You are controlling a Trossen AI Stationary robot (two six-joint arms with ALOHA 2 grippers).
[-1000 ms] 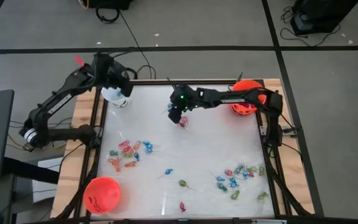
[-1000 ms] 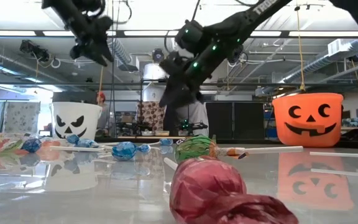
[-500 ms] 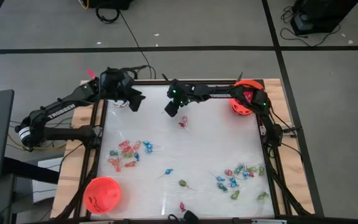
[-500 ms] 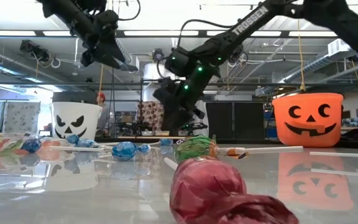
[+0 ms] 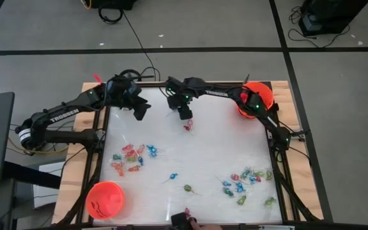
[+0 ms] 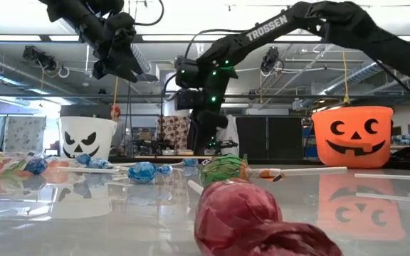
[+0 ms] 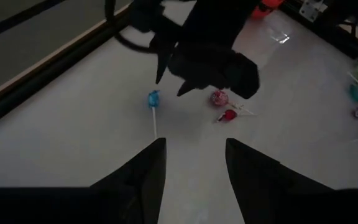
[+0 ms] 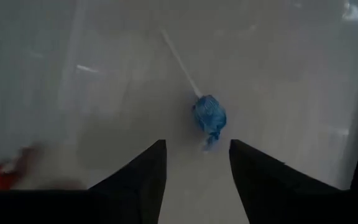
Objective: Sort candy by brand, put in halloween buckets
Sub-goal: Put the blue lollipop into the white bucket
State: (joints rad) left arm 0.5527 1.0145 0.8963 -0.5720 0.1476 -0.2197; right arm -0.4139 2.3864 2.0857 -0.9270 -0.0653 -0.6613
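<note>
White tabletop (image 5: 197,153), scattered candy (image 5: 130,158)

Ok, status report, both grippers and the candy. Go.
Left gripper open, empty, raised near the white bucket. Right gripper open, empty, above a blue lollipop. Most candy loose on the table. Nothing in the way.

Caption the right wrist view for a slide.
Open right end effector hovers over a blue lollipop on the white table.

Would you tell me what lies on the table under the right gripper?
Under the open right gripper lies a blue lollipop, with red candy nearby. The arm hides it from above.
</note>
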